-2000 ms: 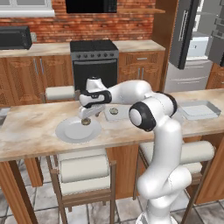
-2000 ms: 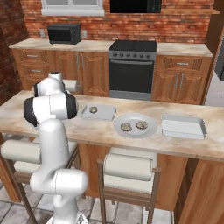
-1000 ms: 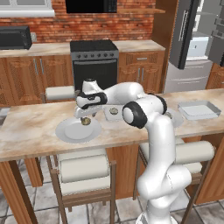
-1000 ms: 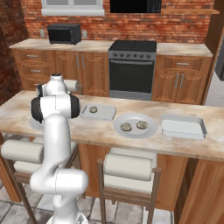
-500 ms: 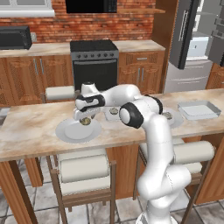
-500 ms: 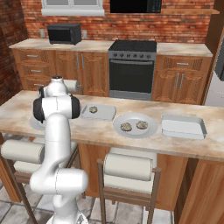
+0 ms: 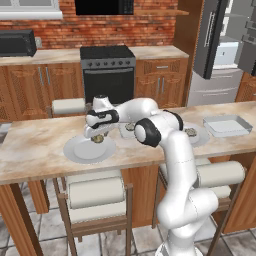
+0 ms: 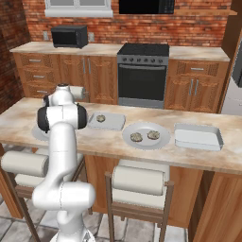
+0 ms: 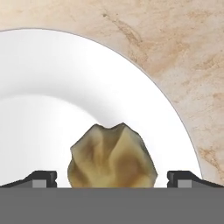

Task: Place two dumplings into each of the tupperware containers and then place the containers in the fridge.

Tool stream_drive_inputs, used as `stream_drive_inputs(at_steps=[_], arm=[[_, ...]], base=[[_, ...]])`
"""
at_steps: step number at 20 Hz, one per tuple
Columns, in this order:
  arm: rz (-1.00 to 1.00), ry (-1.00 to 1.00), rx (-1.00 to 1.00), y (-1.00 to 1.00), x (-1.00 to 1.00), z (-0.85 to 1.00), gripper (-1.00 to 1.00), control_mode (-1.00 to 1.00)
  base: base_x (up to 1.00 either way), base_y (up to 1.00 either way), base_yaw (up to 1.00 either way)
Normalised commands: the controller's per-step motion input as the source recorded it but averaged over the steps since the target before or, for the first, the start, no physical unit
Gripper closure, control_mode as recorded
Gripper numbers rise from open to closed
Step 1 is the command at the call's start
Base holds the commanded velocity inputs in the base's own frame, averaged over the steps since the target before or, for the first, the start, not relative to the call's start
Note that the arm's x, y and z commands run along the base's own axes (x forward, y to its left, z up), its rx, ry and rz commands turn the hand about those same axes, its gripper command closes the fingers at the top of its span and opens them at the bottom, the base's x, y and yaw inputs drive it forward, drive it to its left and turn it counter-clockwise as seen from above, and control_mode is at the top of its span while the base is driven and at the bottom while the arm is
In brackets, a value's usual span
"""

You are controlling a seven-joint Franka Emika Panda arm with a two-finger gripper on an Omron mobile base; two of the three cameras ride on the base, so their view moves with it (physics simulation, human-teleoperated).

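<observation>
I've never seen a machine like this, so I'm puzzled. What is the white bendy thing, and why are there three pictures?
It is a robot arm with jaws at its end, the gripper. Two pictures come from cameras behind the arm, one on each side. The third looks out from its hand. On the counter sit a round plate with one dumpling, a second plate with two dumplings, and two tupperware containers; the nearer one holds a dumpling. The jaws stand open on either side of the first dumpling, not holding it yet.

Bright, even rendered light; soft shadows, no blur
</observation>
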Motion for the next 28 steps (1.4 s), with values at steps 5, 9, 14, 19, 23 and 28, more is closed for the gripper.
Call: stream_drive_inputs(at_steps=[5, 9, 14, 19, 23, 28], arm=[[0.0, 0.0, 0.0, 0.02, 0.06, -0.12, -1.0, -1.0], [0.0, 0.0, 0.0, 0.03, 0.0, -0.22, -1.0, -1.0], [0.0, 0.0, 0.0, 0.01, 0.0, -0.21, 1.0, -1.0], [-0.01, 0.0, 0.0, 0.0, 0.0, -0.01, 1.0, -1.0], [-0.08, 0.03, 0.0, -0.09, -0.07, 0.33, 1.0, -1.0], [-0.13, 0.04, -0.01, -0.23, -0.04, 0.51, 1.0, -1.0]], base=[[0.0, 0.0, 0.0], [0.0, 0.0, 0.0], [0.0, 0.0, 0.0], [0.0, 0.0, 0.0], [0.0, 0.0, 0.0], [0.0, 0.0, 0.0]])
